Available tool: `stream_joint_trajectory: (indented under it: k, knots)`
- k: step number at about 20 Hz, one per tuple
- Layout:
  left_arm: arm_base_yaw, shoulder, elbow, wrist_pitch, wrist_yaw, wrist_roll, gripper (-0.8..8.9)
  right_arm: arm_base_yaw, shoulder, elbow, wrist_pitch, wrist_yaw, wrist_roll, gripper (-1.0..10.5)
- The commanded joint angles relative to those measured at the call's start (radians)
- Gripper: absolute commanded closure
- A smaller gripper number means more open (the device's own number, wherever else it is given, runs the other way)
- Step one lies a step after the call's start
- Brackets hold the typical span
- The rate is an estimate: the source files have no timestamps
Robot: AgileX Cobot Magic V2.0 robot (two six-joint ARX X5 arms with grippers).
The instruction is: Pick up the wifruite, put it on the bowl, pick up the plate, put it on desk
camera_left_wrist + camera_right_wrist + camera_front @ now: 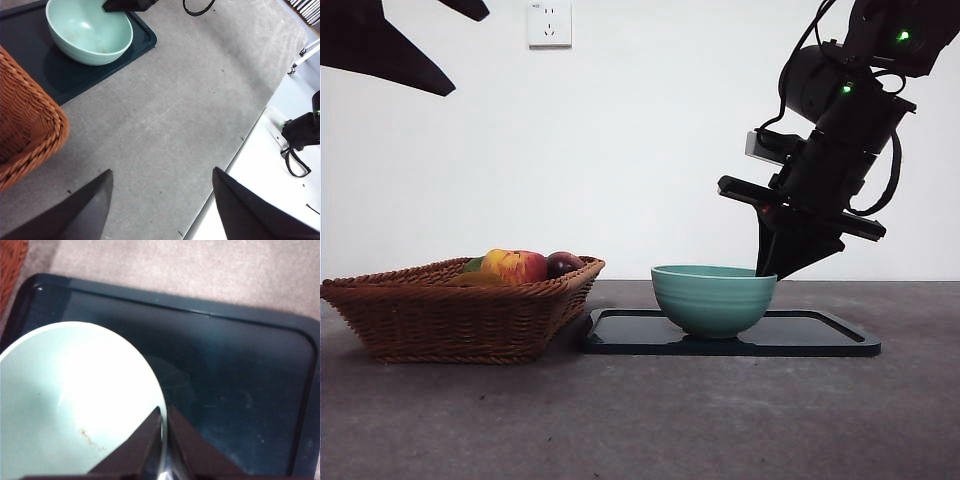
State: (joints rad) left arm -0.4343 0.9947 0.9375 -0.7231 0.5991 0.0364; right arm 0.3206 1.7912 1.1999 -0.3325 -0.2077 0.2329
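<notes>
The right gripper (164,422) pinches the bowl (712,296) rim between nearly closed jaws, seemingly to lift it off the tray (820,335), while the left gripper (161,197) waits open.

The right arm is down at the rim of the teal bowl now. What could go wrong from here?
1. The right gripper has its fingers closed on the rim of the teal-green ceramic bowl; a one-sided lift may tilt or drop it.
2. The bowl sits on the flat black rectangular tray, which could be dragged.
3. The fruit remains in the brown wicker basket; the bowl looks empty.
</notes>
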Motion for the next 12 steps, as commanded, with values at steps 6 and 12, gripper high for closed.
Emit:
stream_joint_trajectory:
  k: [6,12]
  knots:
    - [-0.005,0.006,0.01,0.005,0.005,0.013,5.02,0.018,-0.219,0.026,-0.07,-0.005,-0.019,9.4]
    - [-0.005,0.006,0.01,0.005,0.004,0.013,5.02,0.07,-0.466,0.025,-0.29,-0.003,-0.087,9.4]
